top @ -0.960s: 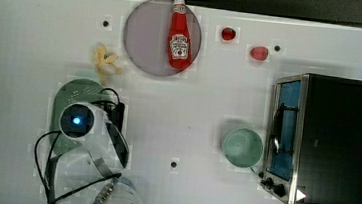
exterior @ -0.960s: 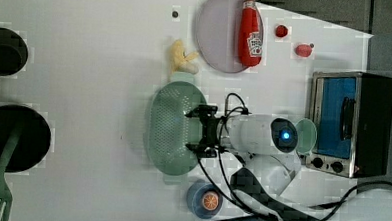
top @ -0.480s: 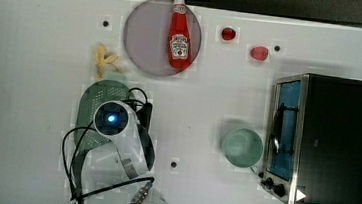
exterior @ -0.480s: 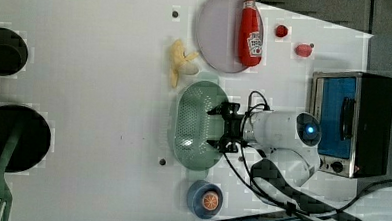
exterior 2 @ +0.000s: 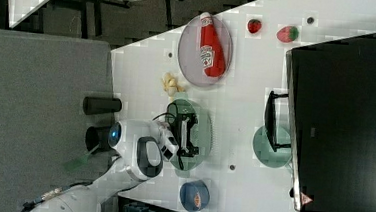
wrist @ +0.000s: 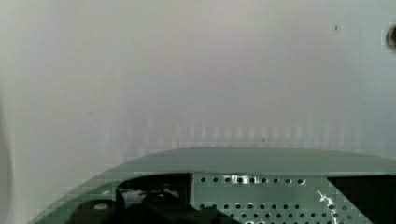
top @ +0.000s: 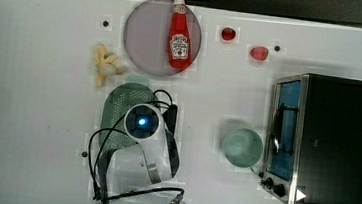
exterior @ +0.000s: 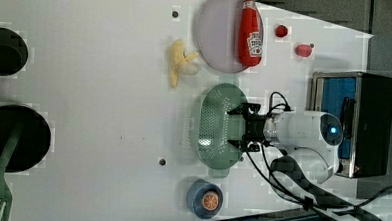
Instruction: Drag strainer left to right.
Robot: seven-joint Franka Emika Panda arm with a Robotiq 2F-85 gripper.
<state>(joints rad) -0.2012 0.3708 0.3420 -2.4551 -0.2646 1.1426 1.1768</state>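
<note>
The strainer sits mid-tabletop, well clear of every edge, below the plate in the left view. The gripper reaches inside it, jaws spread wide against its wall, apparently to push, not grasp.

Bright, even light is washing over a pale table; blocky artefacts are breaking up every outline.

Soft, short shadows are lying close under the plate and the green bowl, suggesting light from overhead; the oven is reading as a nearly featureless black block in the right view; a blue lamp on the arm is glowing, bleeding slightly into its white casing; in the wrist view the table is fading to a hazy grey-white with faint vertical streaks, a small glint is catching the strainer mesh, and dark shapes near the lens are sitting out of focus.
</note>
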